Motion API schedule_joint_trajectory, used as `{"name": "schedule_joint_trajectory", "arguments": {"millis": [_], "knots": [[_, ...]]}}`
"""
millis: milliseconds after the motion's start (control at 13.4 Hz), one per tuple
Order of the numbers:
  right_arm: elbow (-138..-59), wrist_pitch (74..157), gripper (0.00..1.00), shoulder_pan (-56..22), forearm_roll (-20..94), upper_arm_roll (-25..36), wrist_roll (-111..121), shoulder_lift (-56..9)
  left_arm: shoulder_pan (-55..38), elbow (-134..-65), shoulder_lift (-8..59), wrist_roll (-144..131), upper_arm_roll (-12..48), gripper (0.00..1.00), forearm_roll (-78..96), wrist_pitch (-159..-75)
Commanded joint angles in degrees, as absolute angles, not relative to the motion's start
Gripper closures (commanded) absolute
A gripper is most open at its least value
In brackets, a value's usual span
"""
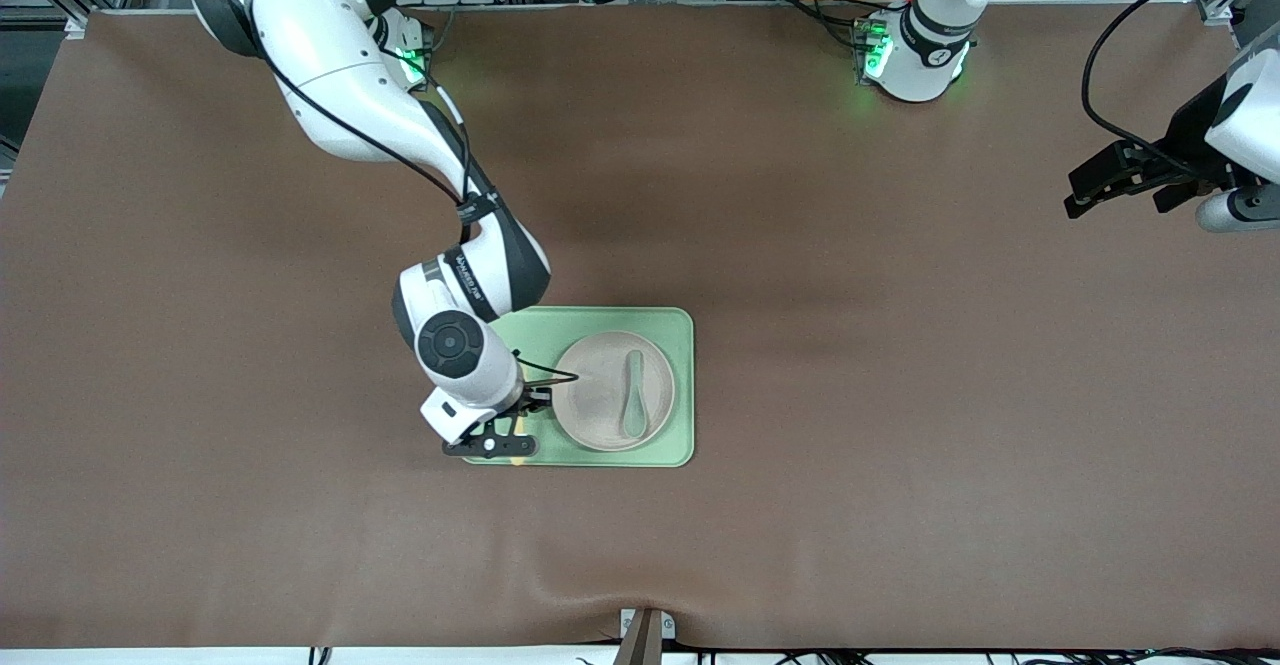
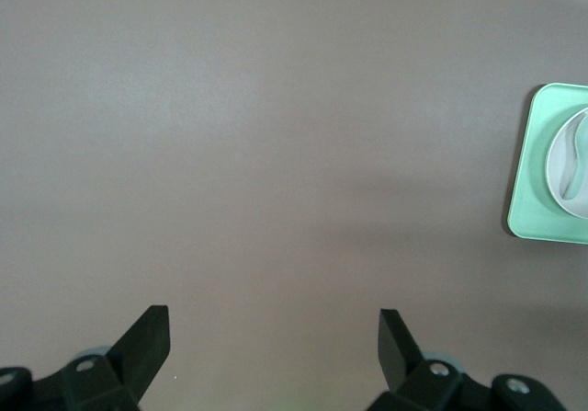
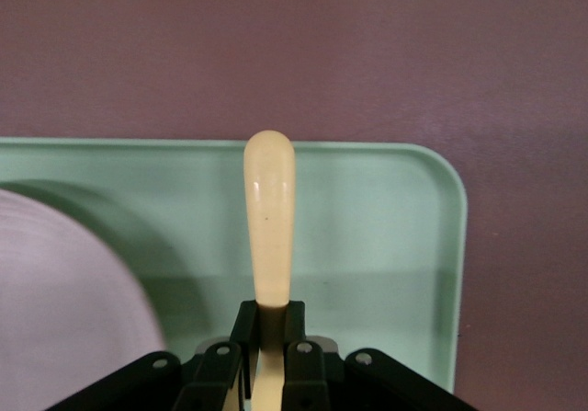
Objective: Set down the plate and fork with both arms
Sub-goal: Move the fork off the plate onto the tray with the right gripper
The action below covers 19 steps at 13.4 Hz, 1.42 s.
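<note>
Down at the tray, the right gripper has its fingers clamped on the pale-yellow fork, holding it over the tray's bare strip just beside the plate. A grey-green spoon lies on that plate. Meanwhile the left gripper waits spread wide and empty above bare bench, well apart from the tray.

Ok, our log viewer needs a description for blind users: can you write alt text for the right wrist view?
The right gripper is shut on the pale-yellow fork, whose rounded handle end points out over the light-green tray. The edge of the off-white plate sits on the tray beside the fork, and brown table shows past the tray's rim.
</note>
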State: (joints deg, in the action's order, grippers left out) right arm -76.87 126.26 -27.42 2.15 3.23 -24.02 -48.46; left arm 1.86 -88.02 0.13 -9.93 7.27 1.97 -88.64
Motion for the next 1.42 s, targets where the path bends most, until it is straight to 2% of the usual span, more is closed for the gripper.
{"name": "schedule_joint_trajectory", "arguments": {"millis": [0,225,449,524,599,674,749,824,1198,1348], "knots": [[-87.9,131.0,1.0,-26.7,2.1,2.6,-23.0,-42.0,2.6,-88.7,-1.2,-9.2,8.0,0.0,0.8,-88.0],[-92.2,135.6,1.0,-26.8,2.2,2.6,-22.9,-41.1,2.6,-88.7,-1.2,-9.4,8.0,0.0,0.8,-88.0],[-93.7,135.7,0.99,-27.6,2.2,2.6,-23.8,-40.8,2.6,-88.7,-1.2,-9.4,8.0,0.0,0.8,-88.0],[-93.7,135.6,0.88,-27.6,2.2,2.6,-24.2,-40.9,2.6,-88.8,-1.2,-9.5,8.0,0.0,0.8,-88.0],[-93.4,135.3,0.6,-27.1,2.2,2.6,-24.3,-40.9,2.6,-88.8,-1.2,-9.7,8.0,0.0,0.8,-87.9],[-93.1,134.9,0.27,-26.7,2.3,2.6,-24.3,-40.9,2.6,-88.8,-1.2,-9.8,8.0,0.0,0.8,-87.6],[-92.3,134.5,0.05,-26.7,2.6,2.6,-24.0,-40.5,2.6,-88.7,-1.2,-9.8,8.0,0.0,0.8,-87.6],[-91.3,132.7,0.0,-26.7,2.5,2.6,-23.9,-40.1,2.6,-88.7,-1.2,-9.8,8.0,0.0,0.8,-87.6],[-78.3,115.9,0.0,-23.8,2.8,2.5,-23.5,-39.3,2.6,-88.8,-1.2,-9.8,8.2,0.0,0.8,-87.5],[-75.6,110.6,0.0,-21.4,2.8,2.5,-23.2,-36.6,2.6,-88.8,-1.2,-9.8,8.2,0.0,0.8,-87.2]]}}
